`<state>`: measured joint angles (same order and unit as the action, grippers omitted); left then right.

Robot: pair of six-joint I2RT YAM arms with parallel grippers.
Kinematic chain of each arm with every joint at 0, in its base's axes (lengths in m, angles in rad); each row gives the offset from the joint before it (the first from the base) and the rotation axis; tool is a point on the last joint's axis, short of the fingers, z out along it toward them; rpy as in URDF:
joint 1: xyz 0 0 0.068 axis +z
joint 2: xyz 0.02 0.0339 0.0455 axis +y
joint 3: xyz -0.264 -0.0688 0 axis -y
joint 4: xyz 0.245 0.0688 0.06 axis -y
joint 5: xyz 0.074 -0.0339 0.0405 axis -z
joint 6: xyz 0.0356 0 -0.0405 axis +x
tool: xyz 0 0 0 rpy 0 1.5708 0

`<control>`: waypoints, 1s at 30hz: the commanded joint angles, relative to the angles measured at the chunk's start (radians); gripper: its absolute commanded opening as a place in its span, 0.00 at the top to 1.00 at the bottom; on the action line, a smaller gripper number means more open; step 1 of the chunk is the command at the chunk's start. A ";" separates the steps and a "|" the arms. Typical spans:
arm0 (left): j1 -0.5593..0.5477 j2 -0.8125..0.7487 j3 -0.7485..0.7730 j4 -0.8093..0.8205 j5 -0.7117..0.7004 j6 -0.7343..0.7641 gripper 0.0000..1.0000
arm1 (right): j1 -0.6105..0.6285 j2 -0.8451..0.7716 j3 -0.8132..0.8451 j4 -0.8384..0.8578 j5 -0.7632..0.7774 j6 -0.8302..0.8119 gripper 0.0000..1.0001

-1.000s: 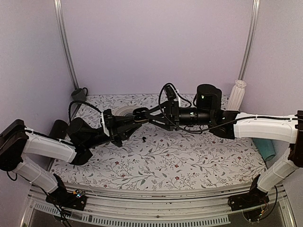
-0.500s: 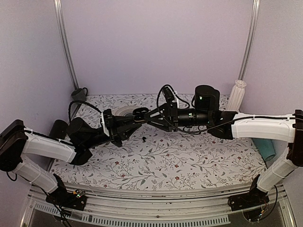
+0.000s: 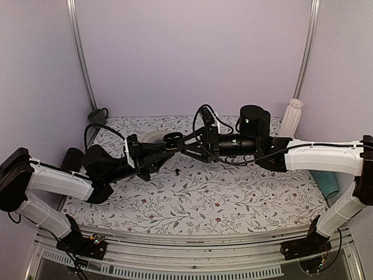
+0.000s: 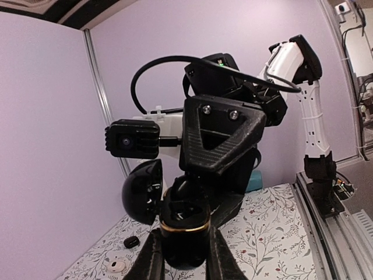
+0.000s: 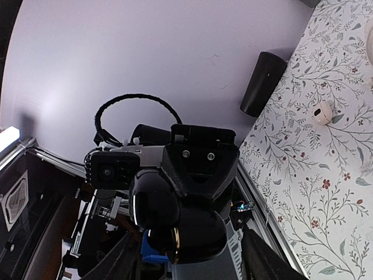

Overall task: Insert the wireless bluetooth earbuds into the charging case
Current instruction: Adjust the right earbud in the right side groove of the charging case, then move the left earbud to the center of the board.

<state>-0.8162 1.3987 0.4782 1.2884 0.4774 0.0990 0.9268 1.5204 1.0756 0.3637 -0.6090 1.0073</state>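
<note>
Snugly, left claw [image 4: 184, 238] clamps the open charging case [image 4: 185, 214]

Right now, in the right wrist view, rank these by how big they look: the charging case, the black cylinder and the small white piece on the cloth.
1. charging case, largest, though it sits nearest the camera, which inflates it.
2. black cylinder.
3. small white piece, clearly smallest.

Black charging case [image 4: 182, 242], floral tablecloth [image 3: 233, 198]
</note>
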 commanded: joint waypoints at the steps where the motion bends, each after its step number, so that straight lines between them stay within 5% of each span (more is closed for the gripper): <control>1: -0.008 -0.023 0.013 0.014 -0.017 0.002 1.00 | -0.001 -0.005 0.005 0.012 0.005 -0.017 0.38; 10: 0.002 -0.035 -0.001 0.006 -0.053 -0.012 1.00 | -0.002 -0.067 -0.027 -0.030 0.082 -0.044 0.28; 18: 0.034 -0.085 -0.053 -0.008 -0.160 -0.053 1.00 | -0.002 -0.137 -0.002 -0.301 0.334 -0.207 0.25; 30: 0.087 -0.276 -0.199 -0.090 -0.341 -0.119 1.00 | -0.007 0.141 0.198 -0.583 0.521 -0.394 0.40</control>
<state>-0.7544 1.1877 0.3168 1.2331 0.2096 0.0170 0.9260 1.5616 1.1835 -0.0982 -0.1532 0.6884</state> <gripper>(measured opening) 0.187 0.619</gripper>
